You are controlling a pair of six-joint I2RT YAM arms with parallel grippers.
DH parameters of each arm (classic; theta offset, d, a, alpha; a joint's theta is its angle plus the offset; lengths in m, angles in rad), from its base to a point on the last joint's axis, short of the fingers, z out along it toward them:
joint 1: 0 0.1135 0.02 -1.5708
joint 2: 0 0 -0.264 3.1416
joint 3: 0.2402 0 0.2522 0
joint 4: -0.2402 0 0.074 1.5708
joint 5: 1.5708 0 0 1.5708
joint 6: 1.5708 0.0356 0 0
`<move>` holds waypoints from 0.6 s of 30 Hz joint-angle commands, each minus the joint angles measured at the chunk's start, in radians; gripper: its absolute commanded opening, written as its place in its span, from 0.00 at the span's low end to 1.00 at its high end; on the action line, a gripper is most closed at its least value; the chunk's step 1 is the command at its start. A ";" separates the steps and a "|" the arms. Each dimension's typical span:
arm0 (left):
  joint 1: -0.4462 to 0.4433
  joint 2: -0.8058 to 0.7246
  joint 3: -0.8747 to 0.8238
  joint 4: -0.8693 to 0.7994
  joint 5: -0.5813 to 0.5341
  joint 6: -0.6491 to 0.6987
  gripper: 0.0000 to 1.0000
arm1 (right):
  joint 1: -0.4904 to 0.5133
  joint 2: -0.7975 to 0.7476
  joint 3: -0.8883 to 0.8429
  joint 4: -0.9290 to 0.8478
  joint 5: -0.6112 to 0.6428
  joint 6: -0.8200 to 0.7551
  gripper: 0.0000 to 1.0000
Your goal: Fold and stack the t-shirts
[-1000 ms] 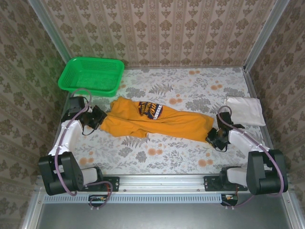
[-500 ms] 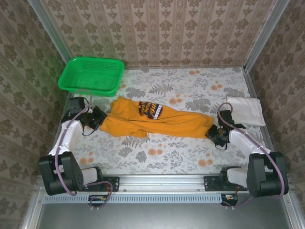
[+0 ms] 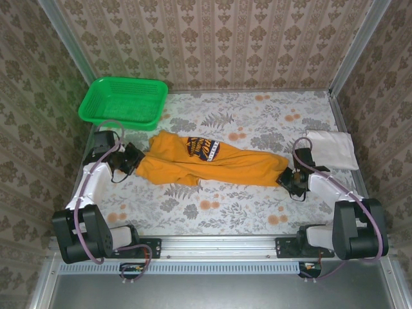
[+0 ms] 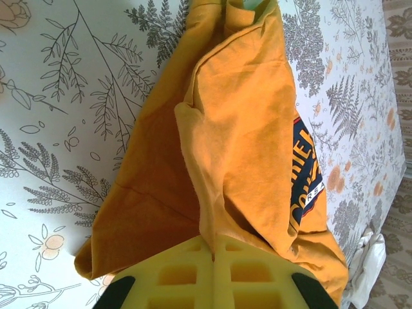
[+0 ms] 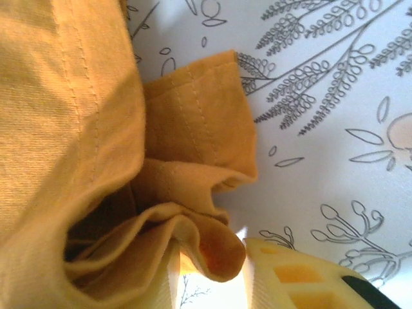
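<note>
Counting two t-shirts: one mustard-orange cotton t-shirt with a dark blue and white chest print point(image 3: 212, 164), bunched into a long roll across the middle of the floral-patterned desk point(image 3: 257, 212), and one plain white cloth t-shirt point(image 3: 331, 149), folded flat at the far right, just beyond the right arm. Also one green plastic mesh basket point(image 3: 122, 103) at far left, apart from both shirts. Long axis of the orange one: left to right, right end slightly nearer the arm bases, one gripper at each end. Left gripper point(image 3: 137, 159) clenched on the left end, cloth pinched right at the pads in the left wrist view. Right gripper point(image 3: 288, 180) at the right-end hem, jaws parted, a fold of hem loose between them with light showing beside one pad; reads as released, not gripping. Likely next: re-grasp or spread from the right end, right arm nearest that hem and nearest the white shirt. Nothing stacked yet.
</note>
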 commanded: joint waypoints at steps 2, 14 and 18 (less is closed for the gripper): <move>-0.002 0.013 -0.012 0.018 0.021 -0.009 0.00 | 0.002 0.024 0.020 0.045 0.021 -0.032 0.23; -0.002 -0.026 0.004 0.009 0.013 -0.015 0.00 | 0.002 -0.225 0.074 -0.099 0.052 -0.078 0.00; 0.005 -0.058 0.082 0.019 -0.009 -0.014 0.00 | 0.004 -0.344 0.201 -0.116 0.061 -0.103 0.00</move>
